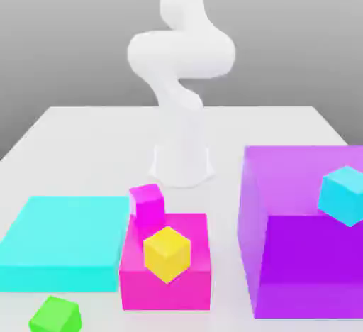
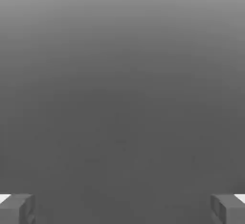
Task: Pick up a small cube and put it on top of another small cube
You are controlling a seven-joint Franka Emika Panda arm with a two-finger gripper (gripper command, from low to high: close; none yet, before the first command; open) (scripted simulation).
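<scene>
The gripper is looking out with fingers spread wide, pinching nothing, while the green cube is sitting on the table at the near edge, just in front of the flat cyan slab. Reaching it well likely means descending vertically (centred, jaws square to its faces). Open room is lying toward the exterior view's left; the magenta block is crowding the right.
</scene>
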